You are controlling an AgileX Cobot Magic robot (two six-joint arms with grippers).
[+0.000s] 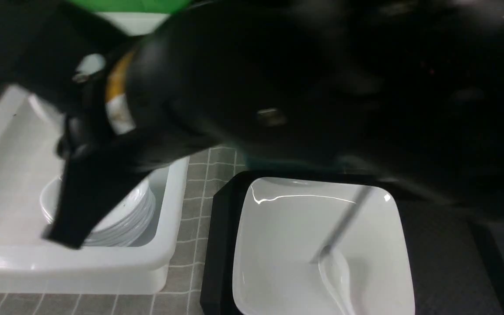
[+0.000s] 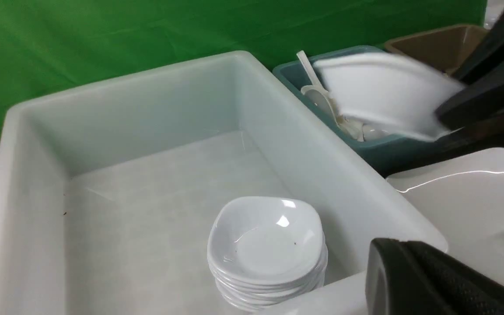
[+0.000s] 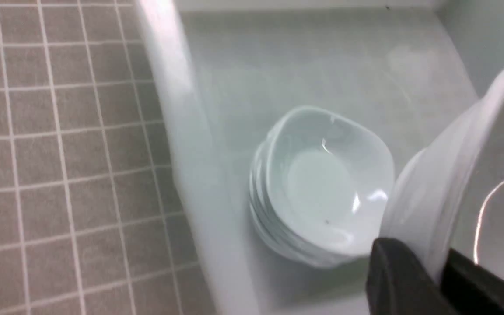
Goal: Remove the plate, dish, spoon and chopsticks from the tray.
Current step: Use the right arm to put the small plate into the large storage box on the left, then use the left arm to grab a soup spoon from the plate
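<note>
The right fingers (image 3: 414, 280) are pinched on the rim of the small white dish (image 3: 475, 175), holding it tilted in the air above the white bin (image 2: 147, 109) that stands toward the left edge of the worktop (image 1: 199, 197). A stack of similar dishes (image 2: 265, 240) sits in the bin's near corner. The left fingers (image 2: 427, 280) are shut on nothing. The plate (image 1: 287, 227) lies on the tray (image 1: 444, 262) by the near edge. The spoon (image 1: 337, 275) rests in it, and a blurred grey streak that is probably a part hanging from the right arm slants across it. The main risk is the release. The dish is held by one edge and tilted, so if it is let go before it is level over the stack it could land on its rim, skid off, or knock the stack askew. The glossy rim could also slip from the grip. The right arm also reaches across the tray, and a low pass back could clip the plate and shift the spoon.
</note>
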